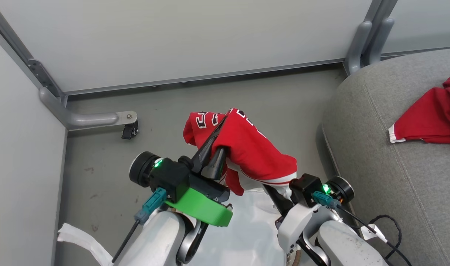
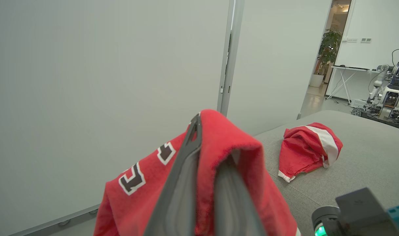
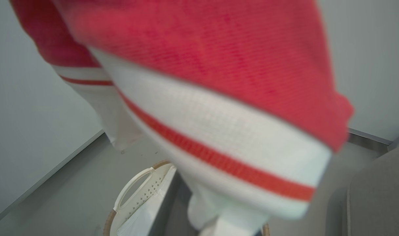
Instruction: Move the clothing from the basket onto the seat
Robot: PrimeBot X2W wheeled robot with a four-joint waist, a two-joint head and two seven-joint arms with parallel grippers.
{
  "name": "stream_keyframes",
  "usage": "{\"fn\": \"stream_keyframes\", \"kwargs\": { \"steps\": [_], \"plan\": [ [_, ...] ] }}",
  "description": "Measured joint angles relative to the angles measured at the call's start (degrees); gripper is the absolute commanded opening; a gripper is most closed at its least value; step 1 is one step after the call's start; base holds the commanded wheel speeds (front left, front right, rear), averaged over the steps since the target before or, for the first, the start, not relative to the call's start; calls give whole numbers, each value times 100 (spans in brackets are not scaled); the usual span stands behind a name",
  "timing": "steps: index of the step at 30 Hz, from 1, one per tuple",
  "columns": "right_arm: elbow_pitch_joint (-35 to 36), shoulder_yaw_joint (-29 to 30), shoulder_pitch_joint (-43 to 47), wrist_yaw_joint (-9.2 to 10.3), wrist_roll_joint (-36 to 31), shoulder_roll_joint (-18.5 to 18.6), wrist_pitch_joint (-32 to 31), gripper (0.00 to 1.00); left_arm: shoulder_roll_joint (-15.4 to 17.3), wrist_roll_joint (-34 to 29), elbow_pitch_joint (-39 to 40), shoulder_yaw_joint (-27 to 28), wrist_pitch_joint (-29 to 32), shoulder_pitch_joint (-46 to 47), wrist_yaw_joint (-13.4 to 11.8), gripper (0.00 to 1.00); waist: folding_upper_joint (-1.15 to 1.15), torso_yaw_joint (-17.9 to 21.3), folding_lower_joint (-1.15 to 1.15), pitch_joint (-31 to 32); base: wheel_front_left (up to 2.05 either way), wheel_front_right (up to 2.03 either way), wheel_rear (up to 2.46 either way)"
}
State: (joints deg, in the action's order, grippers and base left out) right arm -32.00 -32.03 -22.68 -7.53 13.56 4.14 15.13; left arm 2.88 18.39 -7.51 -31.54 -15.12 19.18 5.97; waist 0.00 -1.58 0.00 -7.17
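Counting one seat, one basket, two red garments: a striped piece lying on the seat, the jersey hanging above the basket. Soft, light, floppy; I'd grip bunched folds or hem. Left claw clamped on its upper fold, right claw closed at the white hem.

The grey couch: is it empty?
No, a crumpled red garment with white trim lies on the grey seat.
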Motion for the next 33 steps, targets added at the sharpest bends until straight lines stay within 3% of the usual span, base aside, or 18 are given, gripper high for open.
{"fn": "stream_keyframes", "kwargs": {
  "steps": [14, 15, 16, 24, 33],
  "plan": [
    [165, 166, 90, 0, -51, -16, 0, 0, 0, 8, 8, 37, 1, 0, 0, 0, 0, 113, 0, -32, 0, 0, 0],
    [204, 201, 92, 0, -57, -16, 0, 0, 0, 5, 46, 67, 0, 1, -1, 46, 0, 130, 0, -36, 0, 0, 0],
    [246, 235, 95, 0, -68, -18, 0, 0, -1, -3, 43, 73, -1, 1, -2, 100, 0, 146, 0, -39, 0, 0, 0],
    [922, 545, 318, 0, -245, -59, 1, 0, 0, -119, -34, 179, 0, -37, -10, 100, 0, 466, 0, -34, 0, 0, 0],
    [1429, 790, 527, 0, -271, -103, 0, 0, -2, -293, -254, 328, 0, -211, 42, 100, 0, 1217, 0, -43, 0, 0, 0]
  ]
}}
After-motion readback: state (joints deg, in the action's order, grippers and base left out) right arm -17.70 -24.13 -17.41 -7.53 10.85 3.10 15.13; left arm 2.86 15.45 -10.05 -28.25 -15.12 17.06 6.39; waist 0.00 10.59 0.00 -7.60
